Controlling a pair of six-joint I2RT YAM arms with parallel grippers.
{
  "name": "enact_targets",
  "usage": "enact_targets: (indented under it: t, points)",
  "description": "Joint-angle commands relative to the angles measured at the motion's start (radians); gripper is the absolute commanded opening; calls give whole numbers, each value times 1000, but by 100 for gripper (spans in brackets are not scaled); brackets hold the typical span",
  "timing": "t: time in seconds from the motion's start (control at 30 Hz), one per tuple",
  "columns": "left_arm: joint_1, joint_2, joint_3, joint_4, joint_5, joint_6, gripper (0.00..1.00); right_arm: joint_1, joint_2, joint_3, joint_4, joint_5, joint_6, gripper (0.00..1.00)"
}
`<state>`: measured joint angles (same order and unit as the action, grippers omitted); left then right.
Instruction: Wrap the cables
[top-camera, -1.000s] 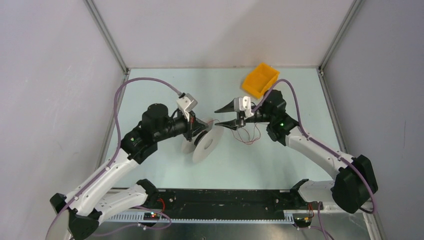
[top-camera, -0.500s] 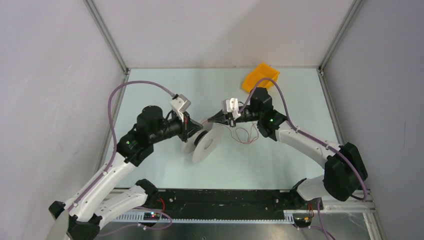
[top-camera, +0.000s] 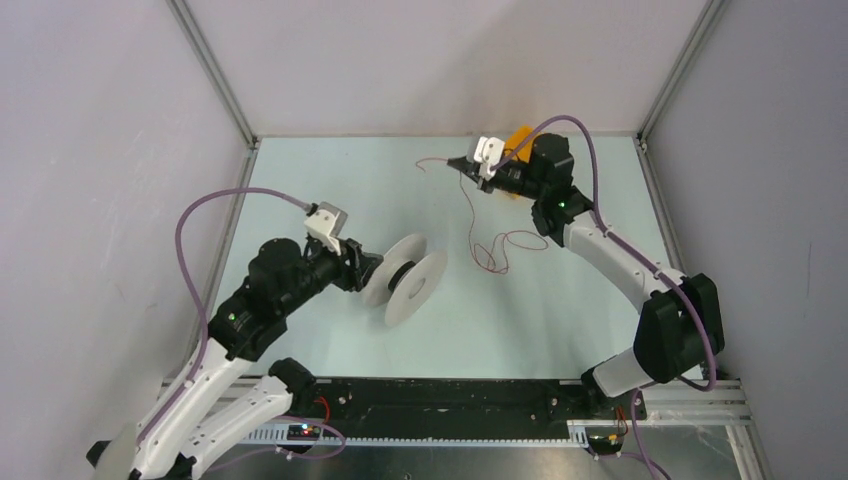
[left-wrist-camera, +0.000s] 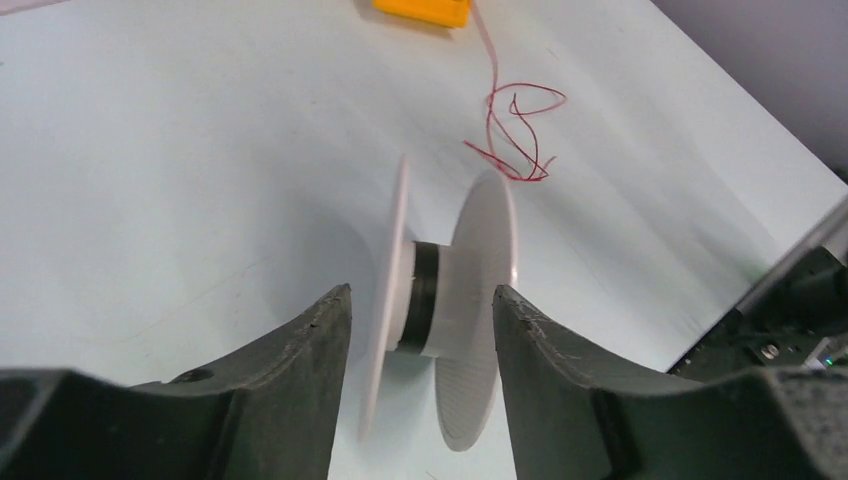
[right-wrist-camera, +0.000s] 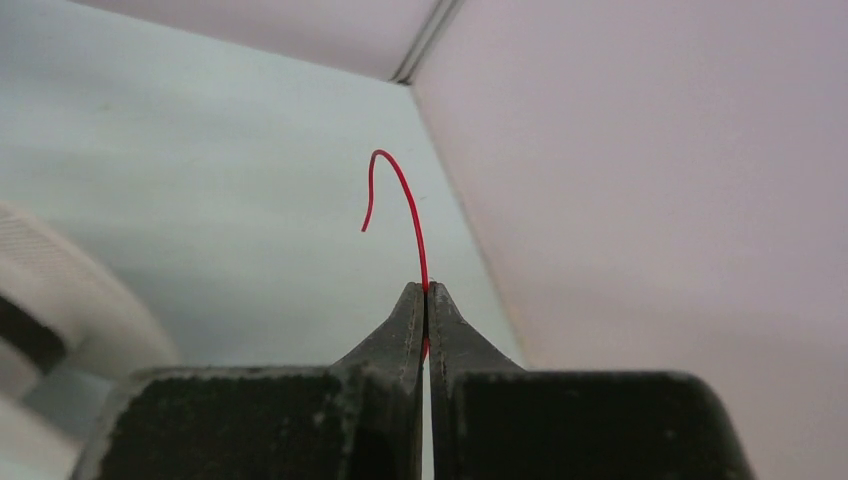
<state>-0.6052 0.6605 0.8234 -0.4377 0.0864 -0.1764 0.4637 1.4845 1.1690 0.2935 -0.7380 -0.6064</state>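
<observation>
Pinching 1 end of the wire (right-wrist-camera: 417, 230) between closed tips, the right gripper (top-camera: 465, 163) holds it high beside the bin (top-camera: 520, 137). The strand hangs down to loose loops on the table (top-camera: 330, 190), likely so it can feed out untangled. The left gripper (left-wrist-camera: 420, 292) is open, jaws flanking the upright spool (top-camera: 405, 282) without gripping it, probably lined up to steady it. No wire shows on the core.

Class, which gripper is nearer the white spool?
Left. The left gripper stands open right beside the spool; the right gripper is far off near the back, shut on the wire.
</observation>
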Motion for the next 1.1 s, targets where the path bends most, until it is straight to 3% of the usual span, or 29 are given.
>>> enact_targets:
  t: [0.0,0.27,0.4,1.07]
  points:
    - [7,-30,-13,-28,-157,-16,59,14,16,112,53,54,-81,0]
    - [10,-62,-19,-28,-130,-19,64,129,56,108,-213,-280,-229,0]
    - [12,-70,-27,-27,-119,-15,63,164,62,103,-272,-320,-256,0]
    - [13,1,-87,72,9,-23,69,254,130,95,-450,-245,-346,0]
